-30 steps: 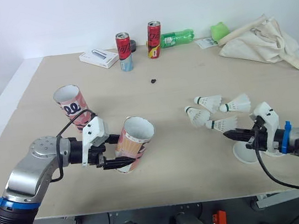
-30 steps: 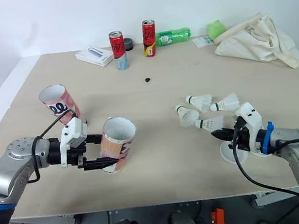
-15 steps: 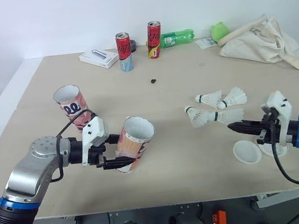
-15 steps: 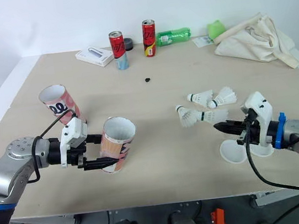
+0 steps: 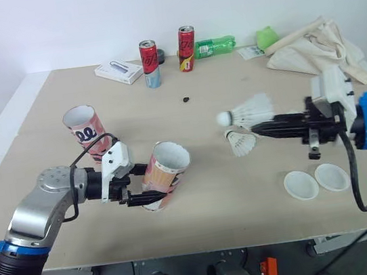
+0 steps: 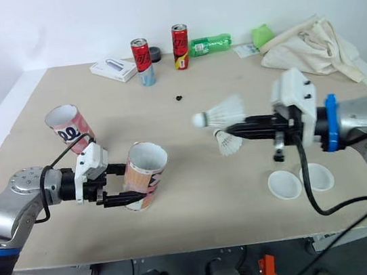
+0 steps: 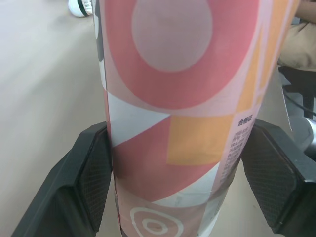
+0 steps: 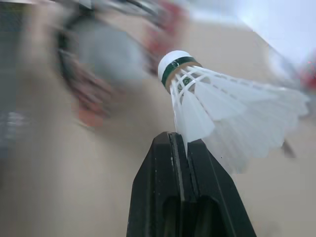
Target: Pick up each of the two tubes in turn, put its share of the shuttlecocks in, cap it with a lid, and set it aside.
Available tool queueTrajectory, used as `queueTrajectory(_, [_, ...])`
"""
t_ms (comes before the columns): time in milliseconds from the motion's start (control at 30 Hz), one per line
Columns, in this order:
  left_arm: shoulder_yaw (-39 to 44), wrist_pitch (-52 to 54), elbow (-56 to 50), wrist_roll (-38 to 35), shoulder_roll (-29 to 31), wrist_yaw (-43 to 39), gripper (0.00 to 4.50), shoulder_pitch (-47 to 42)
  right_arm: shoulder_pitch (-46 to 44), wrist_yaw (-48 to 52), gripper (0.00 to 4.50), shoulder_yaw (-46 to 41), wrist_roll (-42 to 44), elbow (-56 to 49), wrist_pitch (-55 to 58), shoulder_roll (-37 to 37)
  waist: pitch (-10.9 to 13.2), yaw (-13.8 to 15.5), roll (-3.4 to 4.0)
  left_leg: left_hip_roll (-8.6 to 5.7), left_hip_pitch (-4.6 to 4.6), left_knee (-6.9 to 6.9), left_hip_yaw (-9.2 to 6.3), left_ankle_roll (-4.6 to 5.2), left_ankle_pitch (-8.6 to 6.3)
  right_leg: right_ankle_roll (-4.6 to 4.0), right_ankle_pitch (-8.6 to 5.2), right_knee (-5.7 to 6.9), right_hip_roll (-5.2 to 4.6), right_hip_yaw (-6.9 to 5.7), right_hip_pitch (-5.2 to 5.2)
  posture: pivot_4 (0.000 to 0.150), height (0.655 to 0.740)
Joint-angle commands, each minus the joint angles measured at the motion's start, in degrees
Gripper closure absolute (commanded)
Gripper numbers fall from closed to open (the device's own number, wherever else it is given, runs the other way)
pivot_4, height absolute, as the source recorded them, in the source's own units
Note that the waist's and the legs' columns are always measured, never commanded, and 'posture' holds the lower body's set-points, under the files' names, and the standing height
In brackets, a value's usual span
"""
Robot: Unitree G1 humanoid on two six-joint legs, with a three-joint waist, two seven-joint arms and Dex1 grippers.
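- Two white lids lie side by side, hollow side up, on the table near its front edge, on the robot's right.
- Level with them on the robot's left, the left gripper is clamped on a tube. In the left wrist view the black ribbed pads press on opposite sides of its lower part.
- That tube is cardboard, printed in pink, orange and white shapes (circles and triangles, with a small block of text). It tilts with its open white-lined mouth up and toward the robot's right. Whether its base touches the table cannot be told.
- Farther in on the right, the right gripper reaches toward the middle of the table, fingers together and pinching the edge of a shuttlecock by its white feather skirt. It is held off the table, and its white cork, ringed with a green band, points to the robot's left.
- Just below it, a second shuttlecock lies on the table.
- On the left and farther back than the held one, a second tube stands on the table, pink with dark blue print, mouth open.
- Past the middle sits a small dark object.
- Along the far edge are a white box, two red cans, a green bottle on its side, a green lump and a cream cloth bag.
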Motion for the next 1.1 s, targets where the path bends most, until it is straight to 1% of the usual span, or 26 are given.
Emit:
queueTrajectory(33, [0.1,-1.0,0.6,0.5,-0.3,-0.2,0.98,-1.5,-6.5,2.3,4.48,4.7,0.0,-1.3,-0.8,1.1,0.0,0.1,-0.01,0.00,-0.02,0.00,-0.02,0.00,0.00,-0.01,-0.01,-0.01,0.00,-0.02,0.00,0.150,0.7400])
queueTrajectory(200, [-0.1,-1.5,1.1,0.7,-0.7,-0.3,0.98,-2.1,-12.0,8.1,4.48,12.6,-4.8,0.6,-5.0,2.1,0.0,0.1,-0.02,-0.06,-0.12,0.01,-0.04,0.00,0.00,0.00,-0.04,-0.05,-0.12,-0.08,-0.03,0.150,0.7400])
queueTrajectory(333, [0.0,-1.5,1.4,0.8,-1.0,-0.2,0.98,-2.3,-16.2,11.3,4.48,19.8,-13.0,6.5,-11.0,4.5,0.0,0.1,-0.02,-0.08,-0.12,0.03,0.03,0.01,-0.01,0.01,-0.03,-0.04,-0.16,-0.08,-0.05,0.150,0.7400])
queueTrajectory(400, [0.1,-1.4,1.3,0.9,-1.0,-0.2,0.98,-2.2,-18.0,12.2,4.48,21.8,-15.8,9.2,-13.1,5.9,0.0,0.1,-0.02,-0.07,-0.10,0.04,0.04,0.00,-0.01,0.00,-0.02,-0.02,-0.13,-0.09,-0.07,0.150,0.7400])
queueTrajectory(733, [0.4,-0.9,0.1,0.7,-1.3,0.4,0.98,-1.5,-25.4,18.2,4.48,25.7,-23.7,19.4,-21.1,9.1,0.0,0.1,-0.01,-0.04,-0.10,0.05,0.04,0.01,-0.01,-0.12,0.03,0.02,-0.10,-0.11,-0.08,0.150,0.7400])
queueTrajectory(800, [0.4,-0.9,0.0,0.7,-1.3,0.4,0.98,-1.4,-26.0,19.2,4.48,25.8,-24.2,19.9,-22.1,9.6,0.0,0.1,-0.01,-0.04,-0.11,0.06,0.02,0.00,-0.01,-0.15,0.04,0.02,-0.12,-0.12,-0.08,0.150,0.7400])
queueTrajectory(867, [0.4,-0.8,-0.2,0.6,-1.3,0.4,0.98,-1.2,-26.1,20.3,4.48,26.2,-24.1,19.3,-22.1,10.1,0.0,0.1,-0.01,-0.05,-0.11,0.05,0.03,0.00,-0.01,-0.36,0.16,0.02,-0.12,-0.12,-0.08,0.150,0.7400])
queueTrajectory(1100, [0.3,-1.1,-0.1,0.7,-1.5,0.4,0.98,-1.1,-27.8,21.5,4.48,27.5,-24.9,18.5,-21.8,13.9,0.0,0.1,-0.01,-0.04,-0.10,0.05,0.02,0.00,-0.01,-0.38,0.17,0.04,-0.11,-0.13,-0.09,0.150,0.7400])
